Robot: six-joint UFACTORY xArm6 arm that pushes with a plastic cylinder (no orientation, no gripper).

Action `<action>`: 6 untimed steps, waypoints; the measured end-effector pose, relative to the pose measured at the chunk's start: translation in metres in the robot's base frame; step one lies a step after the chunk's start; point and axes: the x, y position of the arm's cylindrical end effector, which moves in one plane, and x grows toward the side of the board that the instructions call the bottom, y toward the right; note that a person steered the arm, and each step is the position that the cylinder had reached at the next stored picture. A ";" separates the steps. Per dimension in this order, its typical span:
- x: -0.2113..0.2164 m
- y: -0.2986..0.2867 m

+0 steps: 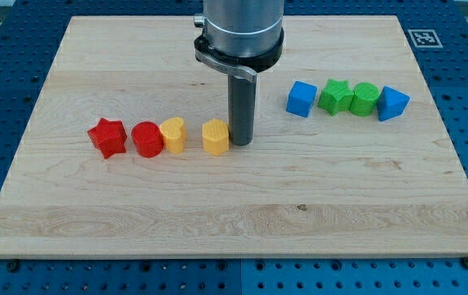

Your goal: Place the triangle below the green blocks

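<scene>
A blue triangle block [393, 103] sits at the right end of a row at the view's upper right. To its left are a green cylinder [365, 99], a green star [335, 96] and a blue cube [301, 99]. My tip [240, 142] rests on the board near the middle, touching or almost touching the right side of a yellow hexagon block [215, 137]. The tip is far to the left of the triangle and the green blocks.
A yellow heart block [173, 135], a red cylinder [147, 139] and a red star [107, 137] stand in a row left of the yellow hexagon. The wooden board [234, 221] lies on a blue perforated table.
</scene>
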 end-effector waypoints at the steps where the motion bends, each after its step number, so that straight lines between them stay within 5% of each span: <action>1: 0.002 0.000; 3: 0.009 0.076; 5: 0.033 0.223; 6: 0.005 0.280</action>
